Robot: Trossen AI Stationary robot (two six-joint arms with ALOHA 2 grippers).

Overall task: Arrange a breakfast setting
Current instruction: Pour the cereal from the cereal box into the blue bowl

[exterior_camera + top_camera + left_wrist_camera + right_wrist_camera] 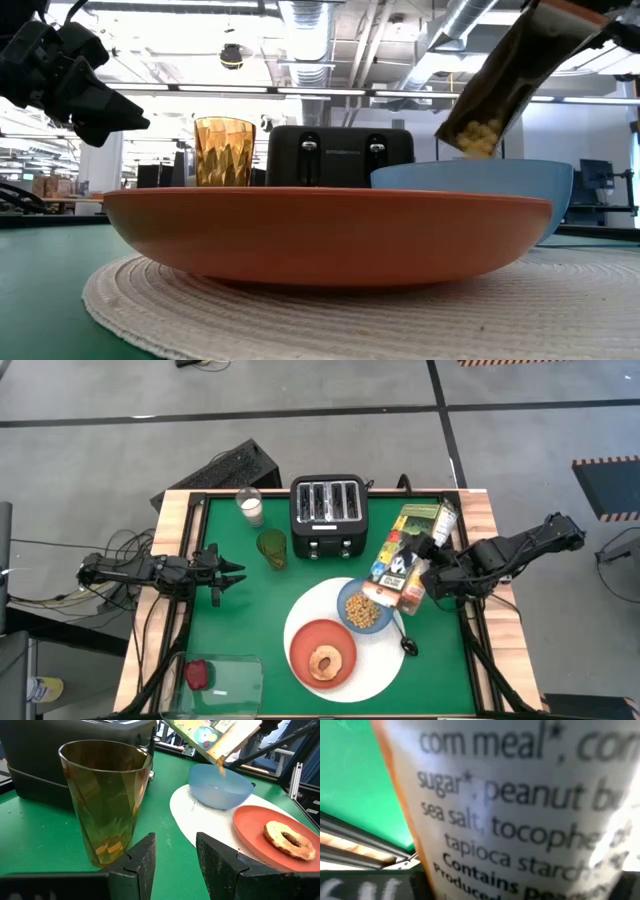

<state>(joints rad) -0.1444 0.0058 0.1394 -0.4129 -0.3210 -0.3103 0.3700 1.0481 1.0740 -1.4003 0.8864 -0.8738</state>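
The right gripper is closed on a cereal box, its 2 fingers pressed against the box's side, holding it tilted with the open end down over the blue bowl. Yellow cereal already lies in the bowl, and in the low view pieces show at the box's mouth just above the bowl's rim. The box fills the right wrist view, only its printed side visible.

The bowl stands on the large white round placemat, beside the smaller orange-red plate, which carries the ring-shaped bagel. The small dark spoon lies on the white placemat's right edge, just below the box.

The left gripper hovers near the table's left edge, part-open with a narrow gap between its fingers and nothing in them. Just ahead of it stands an amber glass, not touched.

Farther back sit a black toaster and a glass of milk. At the near left corner a clear container holds the dark red food piece.
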